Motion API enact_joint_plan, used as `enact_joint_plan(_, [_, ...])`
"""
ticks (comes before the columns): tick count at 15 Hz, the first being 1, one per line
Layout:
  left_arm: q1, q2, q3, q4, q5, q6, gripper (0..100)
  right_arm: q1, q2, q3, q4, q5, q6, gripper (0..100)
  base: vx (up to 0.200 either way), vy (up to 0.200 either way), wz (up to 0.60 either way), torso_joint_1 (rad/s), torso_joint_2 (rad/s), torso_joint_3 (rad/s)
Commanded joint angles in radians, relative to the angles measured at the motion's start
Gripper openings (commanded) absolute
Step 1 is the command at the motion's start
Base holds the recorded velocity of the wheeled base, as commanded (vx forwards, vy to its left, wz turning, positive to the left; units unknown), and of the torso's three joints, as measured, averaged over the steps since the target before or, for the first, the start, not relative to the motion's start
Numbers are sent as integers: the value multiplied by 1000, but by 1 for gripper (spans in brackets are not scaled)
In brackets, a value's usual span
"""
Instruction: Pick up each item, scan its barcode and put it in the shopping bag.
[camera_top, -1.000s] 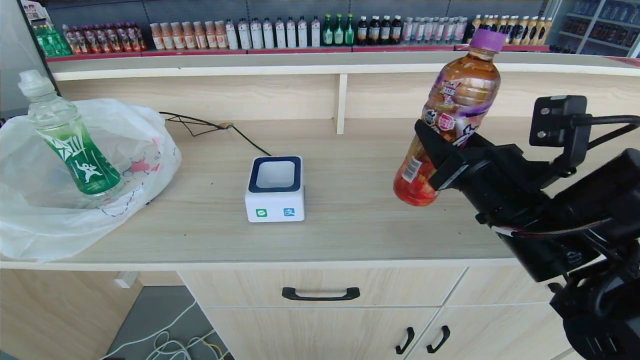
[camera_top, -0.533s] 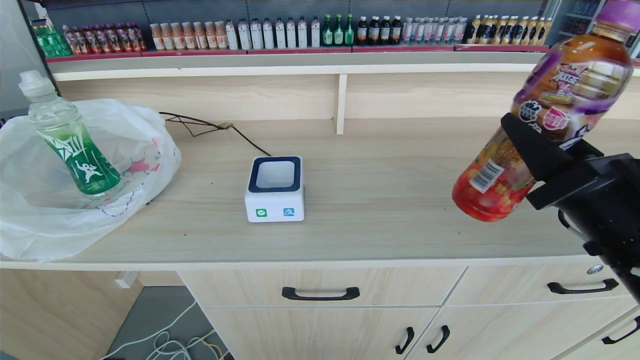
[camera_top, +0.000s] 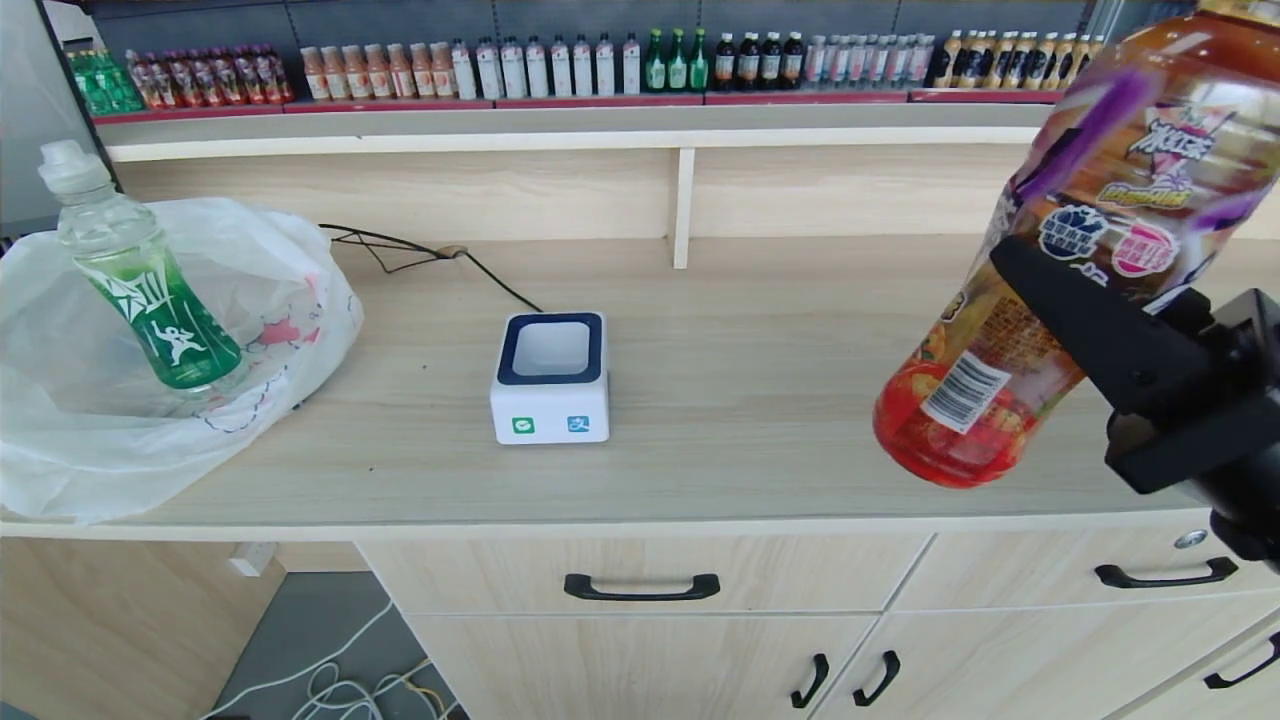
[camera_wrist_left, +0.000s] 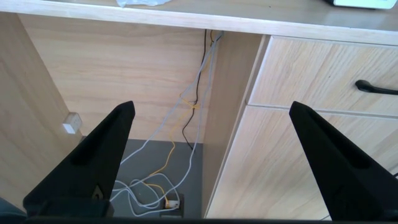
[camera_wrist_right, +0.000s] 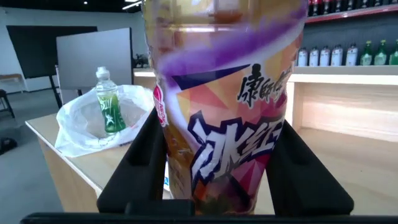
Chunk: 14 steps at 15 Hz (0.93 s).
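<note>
Closest to me, my right pincer (camera_top: 1075, 300) is clamped around the middle of the tea bottle (camera_top: 1110, 190). The bottle hangs tilted in the air above the right end of the desk (camera_top: 740, 400), base lowest. Its barcode (camera_top: 965, 390) sits low on the label and faces out toward me, not down.

My first worry is the grip. The fingers bear on a smooth, round wall with what looks like a full load of liquid, so a quick wrist roll could let the bottle twist or slide through. My left pincer (camera_wrist_left: 211, 106) hangs spread wide with nothing between its fingers, down in front of the cabinet below the desk edge, so I judge it too far off to catch a slip.

Farther out, the scanner (camera_top: 551, 375) sits mid-desk with its window up, well apart from the bottle. If I carry the bottle over without turning the barcode downward, I expect the read to fail. Coming in too low could also knock the little box.

Farthest left, the shopping bag (camera_top: 290, 270) lies slumped with a green bottle (camera_top: 150, 290) leaning inside. A careless drop could topple that one or miss the floppy mouth.
</note>
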Motion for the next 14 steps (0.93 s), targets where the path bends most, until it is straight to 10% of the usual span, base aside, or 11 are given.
enact_joint_plan(1, [0,0,0,0,0,0,100,3,1,-11,2,20,6,0,0,0,0,0,0,0])
enact_joint_plan(14, [0,0,0,0,0,0,100,281,215,-166,-2,61,158,0,0,0,0,0,0,0])
